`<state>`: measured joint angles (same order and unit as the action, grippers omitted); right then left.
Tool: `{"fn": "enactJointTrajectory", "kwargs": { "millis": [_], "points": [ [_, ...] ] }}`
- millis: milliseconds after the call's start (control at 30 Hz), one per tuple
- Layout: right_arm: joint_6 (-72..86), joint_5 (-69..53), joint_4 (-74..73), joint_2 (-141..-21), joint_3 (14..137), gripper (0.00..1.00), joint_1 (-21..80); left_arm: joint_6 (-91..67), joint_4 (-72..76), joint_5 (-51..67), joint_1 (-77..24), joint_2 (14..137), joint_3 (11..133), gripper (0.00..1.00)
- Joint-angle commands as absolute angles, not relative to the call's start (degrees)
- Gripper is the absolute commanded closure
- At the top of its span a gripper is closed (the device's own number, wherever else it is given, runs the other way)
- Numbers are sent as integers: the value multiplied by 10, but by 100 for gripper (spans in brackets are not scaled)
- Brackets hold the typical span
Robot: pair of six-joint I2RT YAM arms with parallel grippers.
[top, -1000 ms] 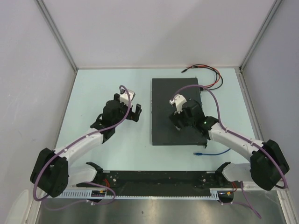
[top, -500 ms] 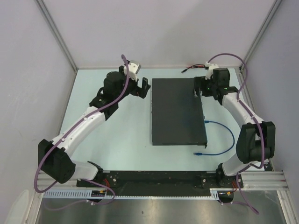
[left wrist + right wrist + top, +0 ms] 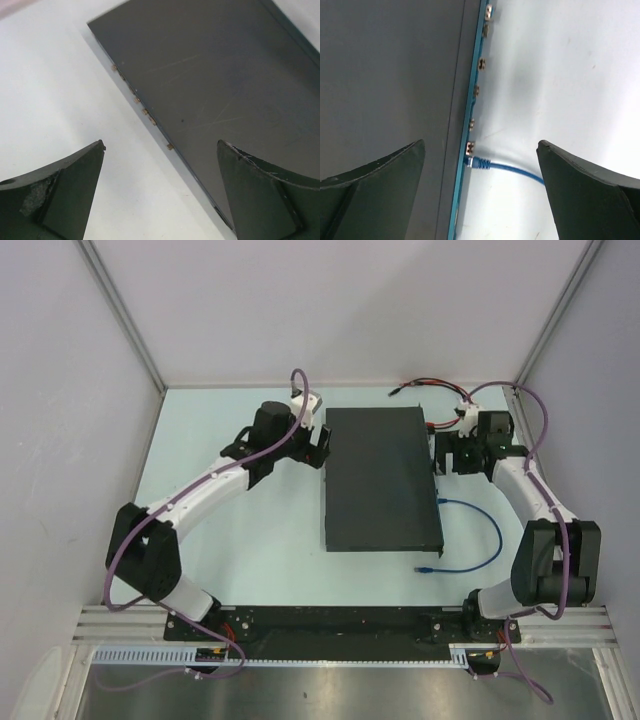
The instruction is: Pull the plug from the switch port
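Observation:
The switch [image 3: 380, 480] is a flat dark-grey box lying in the middle of the table. A blue plug [image 3: 479, 163] sits in a port on its bluish right edge [image 3: 470, 100]. Its blue cable [image 3: 497, 536] loops right and ends in a free plug [image 3: 425, 569] near the front. My right gripper [image 3: 441, 455] is open, straddling the right edge a little beyond the plug; in the right wrist view [image 3: 481, 144] the plug lies between the fingers. My left gripper [image 3: 318, 445] is open and empty at the switch's left edge [image 3: 161, 145], one finger over the switch [image 3: 215, 85].
Red and black wires [image 3: 445, 392] lie at the back right, behind the switch. Grey walls close in the table on the left, back and right. The arm bases and a black rail [image 3: 330, 625] run along the near edge.
The right gripper left the switch's top, swung to the back right corner, then came to the right edge near the plug. The left gripper moved back and right to the switch's left edge.

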<state>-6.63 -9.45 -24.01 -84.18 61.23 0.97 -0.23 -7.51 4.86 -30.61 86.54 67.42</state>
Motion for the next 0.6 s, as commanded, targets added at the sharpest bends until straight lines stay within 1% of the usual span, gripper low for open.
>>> {"fn": "enactJointTrajectory", "kwargs": {
  "millis": [0, 33, 67, 133, 167, 233, 267, 300, 367, 433, 467, 500, 567],
  "points": [
    [-74, -218, -267, -821, 603, 0, -27, -13, -91, 97, -292, 886, 708, 0],
    [-84, -271, -278, -822, 603, 0, -30, -11, -92, 120, -287, 889, 709, 0],
    [-132, -300, -293, -824, 603, 0, -30, -10, -94, 134, -281, 892, 708, 1],
    [-171, -369, -319, -830, 600, 1, -31, -8, -99, 167, -270, 896, 708, 0],
    [-172, -376, -318, -835, 599, 9, -31, -8, -101, 179, -265, 903, 708, 0],
    [-152, -394, -304, -857, 599, 18, -32, -11, -105, 203, -257, 908, 707, 0],
    [-149, -401, -301, -862, 599, 26, -33, -11, -112, 207, -255, 911, 708, 1],
    [-147, -406, -296, -873, 599, 30, -36, -5, -116, 214, -251, 916, 708, 7],
    [-147, -406, -292, -883, 599, 37, -37, -2, -133, 249, -245, 920, 710, 15],
    [-143, -400, -289, -899, 599, 39, -37, 37, -153, 295, -241, 923, 710, 24],
    [-139, -400, -286, -902, 600, 44, -38, 49, -161, 309, -241, 924, 710, 28],
    [-136, -399, -293, -899, 600, 44, -46, 63, -168, 320, -241, 926, 710, 33],
    [-155, -406, -318, -869, 602, 56, -55, 64, -179, 326, -242, 929, 708, 36]
  ]
}}
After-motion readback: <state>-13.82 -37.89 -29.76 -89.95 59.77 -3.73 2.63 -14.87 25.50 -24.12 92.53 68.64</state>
